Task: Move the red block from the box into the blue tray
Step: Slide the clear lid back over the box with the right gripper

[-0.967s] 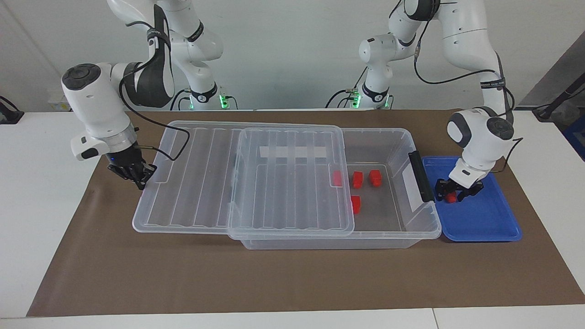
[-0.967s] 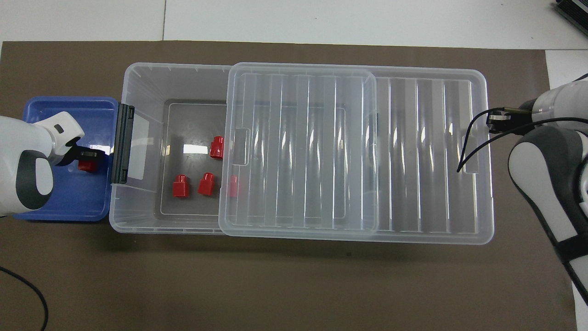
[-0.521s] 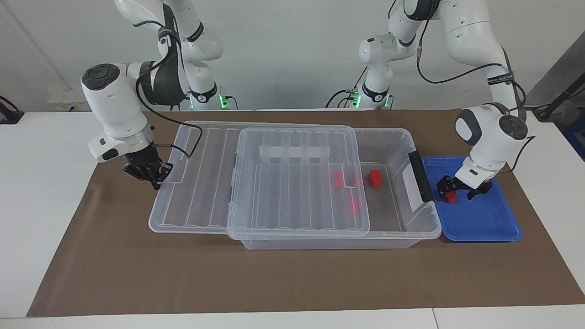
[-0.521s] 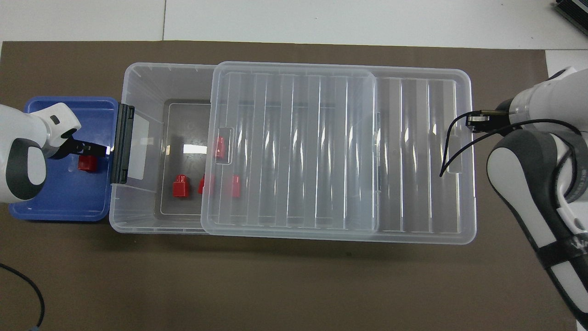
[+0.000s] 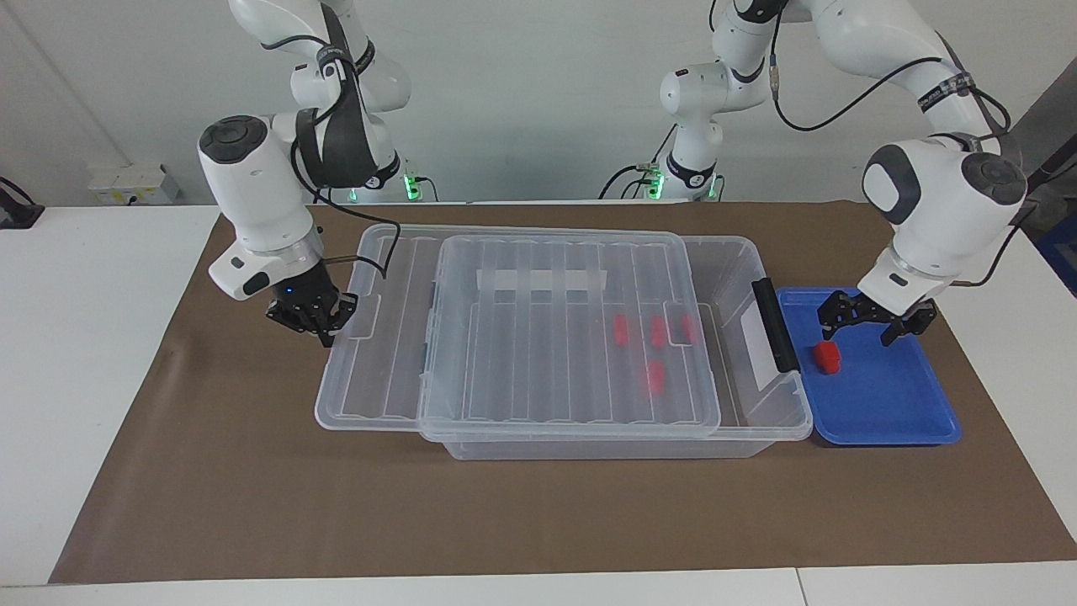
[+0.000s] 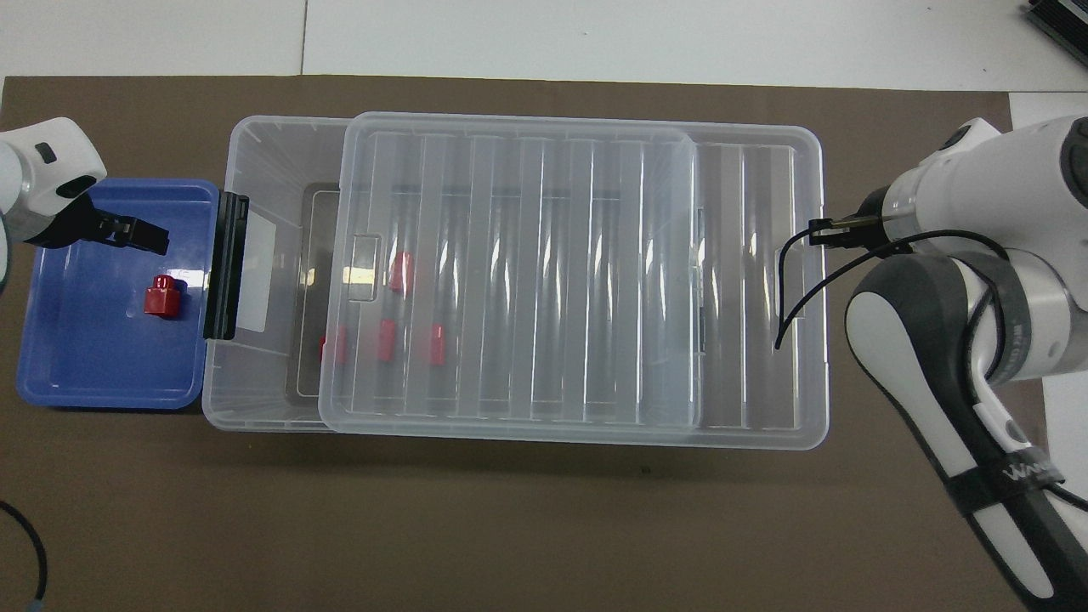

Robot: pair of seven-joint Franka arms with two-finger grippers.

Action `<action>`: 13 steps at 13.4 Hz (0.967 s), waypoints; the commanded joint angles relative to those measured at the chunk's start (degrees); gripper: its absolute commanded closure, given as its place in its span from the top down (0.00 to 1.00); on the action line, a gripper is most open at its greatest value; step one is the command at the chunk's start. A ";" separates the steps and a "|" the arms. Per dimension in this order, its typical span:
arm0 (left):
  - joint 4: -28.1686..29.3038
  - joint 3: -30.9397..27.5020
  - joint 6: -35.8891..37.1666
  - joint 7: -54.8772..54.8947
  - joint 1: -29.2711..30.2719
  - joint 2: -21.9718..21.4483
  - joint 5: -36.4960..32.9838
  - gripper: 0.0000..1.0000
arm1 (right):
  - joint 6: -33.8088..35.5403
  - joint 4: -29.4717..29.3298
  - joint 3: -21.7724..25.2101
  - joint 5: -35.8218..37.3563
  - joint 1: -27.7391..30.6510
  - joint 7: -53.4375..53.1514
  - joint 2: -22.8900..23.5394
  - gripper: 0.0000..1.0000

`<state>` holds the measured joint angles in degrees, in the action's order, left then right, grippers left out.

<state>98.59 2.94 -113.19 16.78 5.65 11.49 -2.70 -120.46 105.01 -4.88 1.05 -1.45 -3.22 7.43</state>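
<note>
The red block [image 5: 828, 357] is found lying free on the floor of the blue tray [image 5: 892, 421], which sits at the left arm's end of the tabletop, touching the box [image 5: 757, 421] at its black clip handle [image 5: 774, 324]. The left gripper [image 5: 875, 324] is held above the tray with its fingers spread apart and nothing between them. The right gripper [image 5: 313, 318] is seen at the lid [image 5: 522, 337], at the lid's end toward the right arm's edge of the tabletop; whether its fingers are clamped on the rim cannot be told. Four more red blocks [image 5: 655, 332] are visible through the lid, which covers most of the box. Risks are judged as follows. The block could be knocked or dragged if the spread fingers are swung low across the tray. The light tray could be shunted along the tabletop if the box is pushed by force carried through the lid. The lid could be jammed or tipped off the rim if it is driven askew, and the box could be skewed with it.
</note>
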 commanded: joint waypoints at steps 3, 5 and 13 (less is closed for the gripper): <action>2.91 -0.83 0.34 1.06 -4.50 -2.52 1.20 1.00 | 0.40 0.19 -4.78 -0.61 0.22 1.37 0.04 0.00; 1.09 -0.83 1.74 0.80 -6.17 -3.40 1.11 1.00 | 0.40 0.19 -6.54 -0.61 0.22 1.20 0.04 0.00; 1.08 -1.62 5.09 0.62 -7.84 -9.55 3.65 1.00 | 0.57 0.11 -9.79 -0.61 -0.22 0.85 0.04 0.00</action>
<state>99.16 2.72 -109.38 16.81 -0.58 3.62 -1.43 -120.19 105.03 -13.22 1.05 -1.92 -3.17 7.44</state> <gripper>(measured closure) 0.000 0.991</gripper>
